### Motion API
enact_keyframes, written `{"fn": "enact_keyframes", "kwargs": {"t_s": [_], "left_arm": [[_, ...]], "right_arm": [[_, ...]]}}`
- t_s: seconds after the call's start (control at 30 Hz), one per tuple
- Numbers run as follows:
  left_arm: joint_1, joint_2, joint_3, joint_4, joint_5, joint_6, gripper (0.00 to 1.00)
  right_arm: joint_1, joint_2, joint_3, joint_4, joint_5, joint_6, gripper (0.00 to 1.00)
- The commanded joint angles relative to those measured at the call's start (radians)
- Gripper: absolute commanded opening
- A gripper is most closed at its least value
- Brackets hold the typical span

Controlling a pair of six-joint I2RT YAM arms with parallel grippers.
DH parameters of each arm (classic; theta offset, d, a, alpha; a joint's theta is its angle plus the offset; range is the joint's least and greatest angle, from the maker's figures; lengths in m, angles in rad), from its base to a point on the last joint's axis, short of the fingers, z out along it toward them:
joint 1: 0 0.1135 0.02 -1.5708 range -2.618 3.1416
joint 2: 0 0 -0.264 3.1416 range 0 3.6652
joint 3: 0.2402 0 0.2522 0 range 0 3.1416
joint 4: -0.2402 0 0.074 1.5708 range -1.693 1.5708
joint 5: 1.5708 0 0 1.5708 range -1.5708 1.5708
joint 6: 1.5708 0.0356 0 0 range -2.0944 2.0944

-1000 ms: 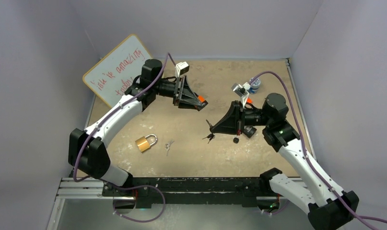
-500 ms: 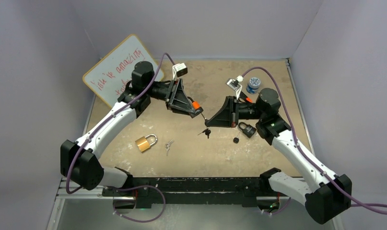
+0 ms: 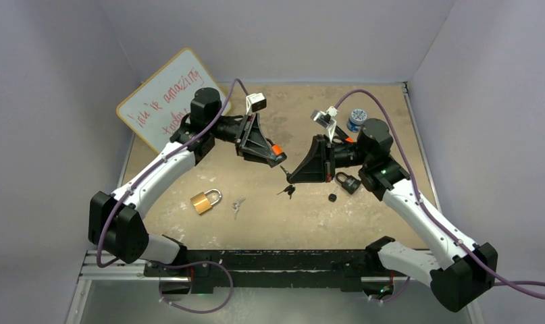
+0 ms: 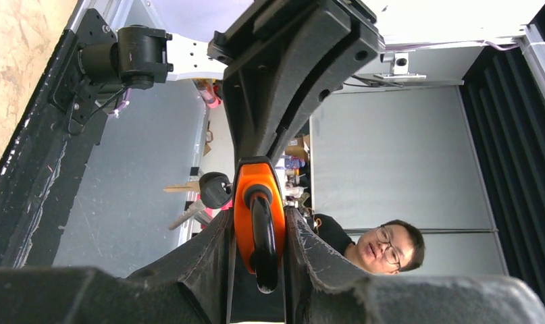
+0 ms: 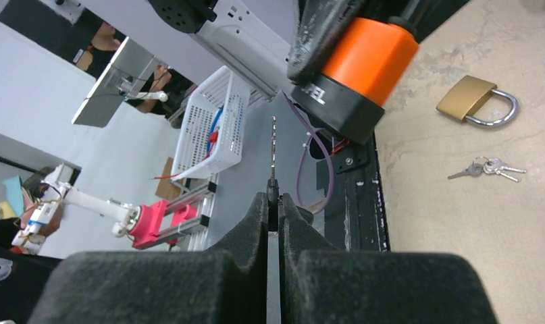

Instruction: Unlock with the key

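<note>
The tan table [image 3: 269,223] carries everything. At its far left leans a whiteboard [image 3: 163,94] with red handwriting. The upper line seems to end in "amazing", and the lower is cut off by the left arm.

The left gripper [image 3: 278,158] is clamped on an orange padlock [image 3: 276,149] held over mid-table. In the left wrist view its fingers press both sides of the orange body, with the black shackle between them (the lock's black base is out of sight there). The right wrist view shows white lettering on that base, but only a few slanted letters, too few to read.

The right gripper [image 3: 291,177], just beside the left gripper, pinches a thin key [image 5: 273,152]. Its blade points toward the base and stays apart from it.

A brass padlock [image 3: 203,201] lies near left, with silver keys [image 3: 238,203] just right of it. A black padlock [image 3: 348,181] lies by the right arm. Black keys [image 3: 288,192] sit below the right gripper; I cannot tell whether they hang or lie.
</note>
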Motion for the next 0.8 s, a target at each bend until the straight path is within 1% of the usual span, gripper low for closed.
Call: {"fn": "enact_keyframes", "kwargs": {"t_s": [0.0, 0.17, 0.3, 0.53, 0.77], "left_arm": [[0.007, -0.002, 0.003, 0.044, 0.020, -0.024, 0.00], [0.007, -0.003, 0.003, 0.045, 0.021, -0.025, 0.00], [0.007, -0.003, 0.007, 0.049, 0.021, -0.027, 0.00], [0.007, -0.014, -0.009, 0.047, 0.023, -0.025, 0.00], [0.007, -0.023, -0.017, 0.044, 0.026, -0.020, 0.00]], "right_arm": [[0.013, 0.013, 0.057, -0.053, -0.035, -0.087, 0.00], [0.015, 0.040, 0.060, -0.045, -0.006, -0.076, 0.00], [0.015, 0.032, 0.062, -0.042, 0.007, -0.076, 0.00], [0.015, 0.024, 0.069, -0.065, 0.040, -0.084, 0.00], [0.013, 0.012, 0.077, -0.122, 0.073, -0.110, 0.00]]}}
